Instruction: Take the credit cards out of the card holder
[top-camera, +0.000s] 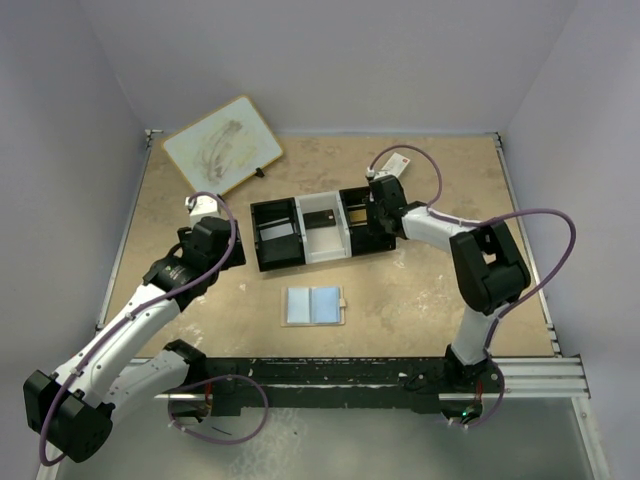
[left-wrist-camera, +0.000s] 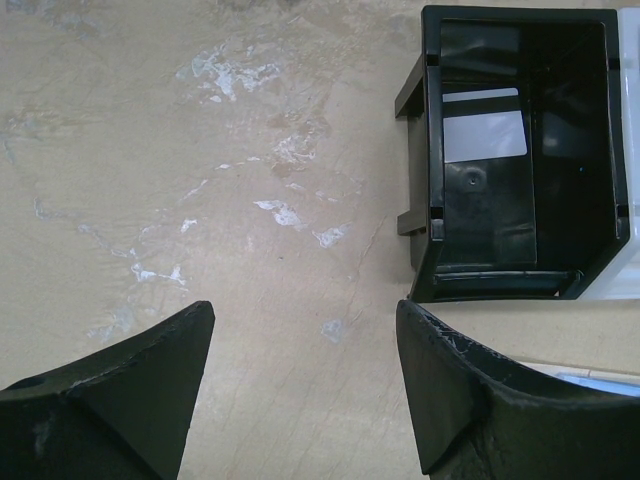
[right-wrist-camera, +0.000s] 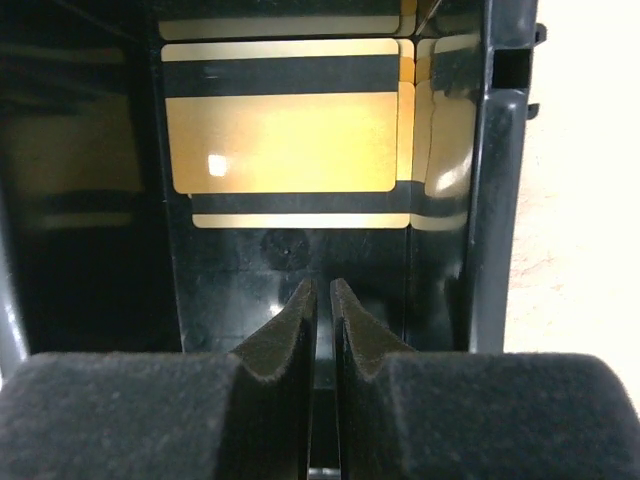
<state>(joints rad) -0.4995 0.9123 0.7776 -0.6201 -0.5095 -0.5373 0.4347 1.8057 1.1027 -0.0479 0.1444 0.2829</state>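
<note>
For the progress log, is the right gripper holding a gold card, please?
No, the right gripper is shut on nothing; the gold cards lie in the black compartment beyond it.

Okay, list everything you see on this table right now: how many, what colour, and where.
card holder: one, tan with pale blue inside, lying open on the table in front of the tray
tray: one, three compartments (black, white, black), mid-table
gold cards: at least two, gold with black stripes, in the right black compartment
dark card: one, dark, in the white middle compartment
pale card: one, grey-white, in the left black compartment
board: one, white and smudged, far left corner
table: one, tan
left hand: one, black, open and empty, left of the tray
right hand: one, black, closed to a thin gap, empty, pointing into the right compartment
</note>
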